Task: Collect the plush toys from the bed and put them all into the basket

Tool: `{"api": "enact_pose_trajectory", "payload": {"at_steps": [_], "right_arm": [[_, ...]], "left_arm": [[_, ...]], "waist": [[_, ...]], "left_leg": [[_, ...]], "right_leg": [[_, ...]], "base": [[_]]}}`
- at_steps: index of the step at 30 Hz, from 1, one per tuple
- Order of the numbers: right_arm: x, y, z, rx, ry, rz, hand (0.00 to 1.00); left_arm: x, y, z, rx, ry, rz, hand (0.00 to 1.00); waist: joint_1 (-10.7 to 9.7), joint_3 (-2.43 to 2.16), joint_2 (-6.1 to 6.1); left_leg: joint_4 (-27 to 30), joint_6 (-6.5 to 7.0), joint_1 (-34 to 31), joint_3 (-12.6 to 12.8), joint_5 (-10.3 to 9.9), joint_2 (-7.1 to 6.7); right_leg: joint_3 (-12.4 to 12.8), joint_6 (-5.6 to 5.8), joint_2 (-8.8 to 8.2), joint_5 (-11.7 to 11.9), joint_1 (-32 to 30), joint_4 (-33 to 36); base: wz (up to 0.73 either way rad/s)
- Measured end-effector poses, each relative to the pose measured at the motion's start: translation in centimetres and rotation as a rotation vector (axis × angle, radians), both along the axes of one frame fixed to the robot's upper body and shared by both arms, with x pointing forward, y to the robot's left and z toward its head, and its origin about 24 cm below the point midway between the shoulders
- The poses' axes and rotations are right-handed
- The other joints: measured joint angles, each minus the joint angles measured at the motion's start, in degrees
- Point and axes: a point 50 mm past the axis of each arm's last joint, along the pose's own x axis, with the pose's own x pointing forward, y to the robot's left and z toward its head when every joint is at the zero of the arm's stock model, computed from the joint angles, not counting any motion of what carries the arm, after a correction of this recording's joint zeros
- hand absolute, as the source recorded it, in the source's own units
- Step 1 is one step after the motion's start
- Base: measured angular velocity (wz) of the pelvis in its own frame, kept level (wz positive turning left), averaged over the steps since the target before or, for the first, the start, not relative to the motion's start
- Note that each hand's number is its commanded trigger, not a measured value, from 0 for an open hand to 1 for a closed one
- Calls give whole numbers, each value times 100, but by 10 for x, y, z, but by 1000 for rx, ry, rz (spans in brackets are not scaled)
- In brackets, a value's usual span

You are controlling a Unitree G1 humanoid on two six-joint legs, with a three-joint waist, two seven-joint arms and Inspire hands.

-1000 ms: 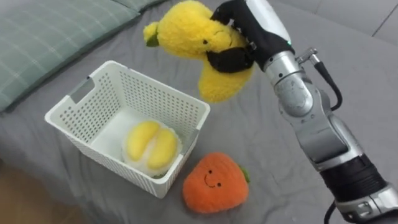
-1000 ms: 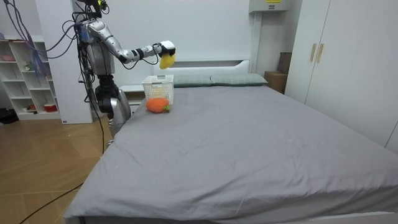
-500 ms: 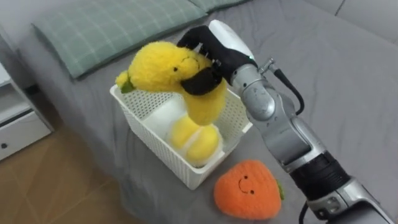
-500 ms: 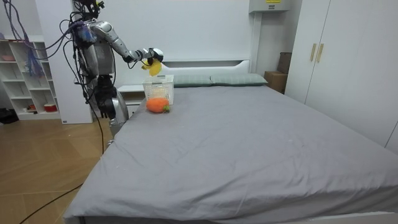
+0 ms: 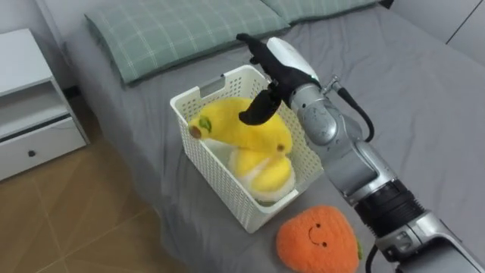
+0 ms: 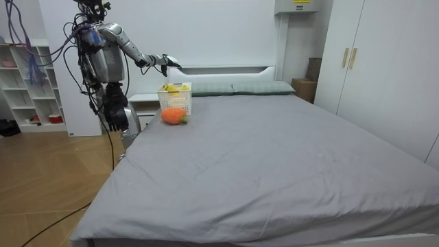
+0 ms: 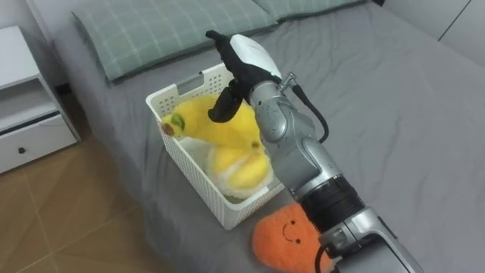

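Yellow plush [image 5: 235, 135] lies in basket [image 5: 221, 193] beneath the right hand [image 5: 280, 64].

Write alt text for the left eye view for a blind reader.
The open right robot hand is over a white basket on a grey bed; a yellow plush toy lies in the basket atop another yellow toy. An orange plush toy sits beside the basket.

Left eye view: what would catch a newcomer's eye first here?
The bright yellow plush toy lying across the top of the white basket catches the eye first, with the right robot hand hovering open just above it. Next comes the orange plush toy with a smiling face, on the grey bed beside the basket.
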Motion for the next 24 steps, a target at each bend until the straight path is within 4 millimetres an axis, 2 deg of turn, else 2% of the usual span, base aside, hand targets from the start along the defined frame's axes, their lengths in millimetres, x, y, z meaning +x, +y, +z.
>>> {"api": "enact_pose_trajectory", "payload": {"at_steps": [12, 24], "right_arm": [[3, -9, -10, -26, 43, -29, 0], [6, -21, -6, 2, 28, -55, 0]], "left_arm": [[8, 0, 3, 17, -25, -39, 0], [20, 0, 6, 24, -65, -56, 0]], "waist": [[-113, 16, 28], [-279, 4, 37]], "left_leg": [[-9, 13, -5, 56, 0, 11], [-23, 44, 53, 111, 7, 20]], "right_leg": [[125, -1, 2, 1, -29, 9], [271, -1, 8, 0, -20, 7]], "base": [[-2], [-2]]}}
